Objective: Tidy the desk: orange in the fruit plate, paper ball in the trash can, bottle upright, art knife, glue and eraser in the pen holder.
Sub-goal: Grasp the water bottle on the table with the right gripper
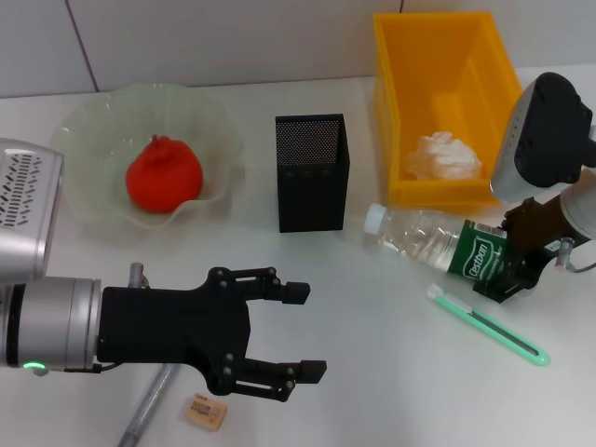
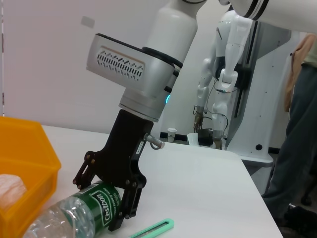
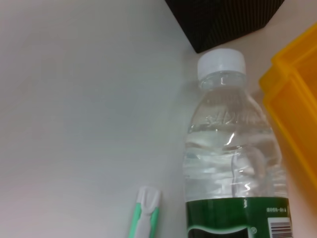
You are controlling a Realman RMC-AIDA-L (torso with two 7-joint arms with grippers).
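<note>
Right gripper (image 1: pixel 507 265) clasps the lying bottle (image 1: pixel 438 240) at its green label beside the trash can (image 1: pixel 445 102), so you pivot the base down slowly, keeping the cap clear of the pen holder (image 1: pixel 312 172).

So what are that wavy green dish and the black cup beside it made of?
The fruit plate looks like translucent pale-green plastic or glass, frosted: the table shows faintly through its ruffled rim. Which of the two, I cannot tell. The pen holder looks like black metal mesh, matte, with fine perforations across its walls.
</note>
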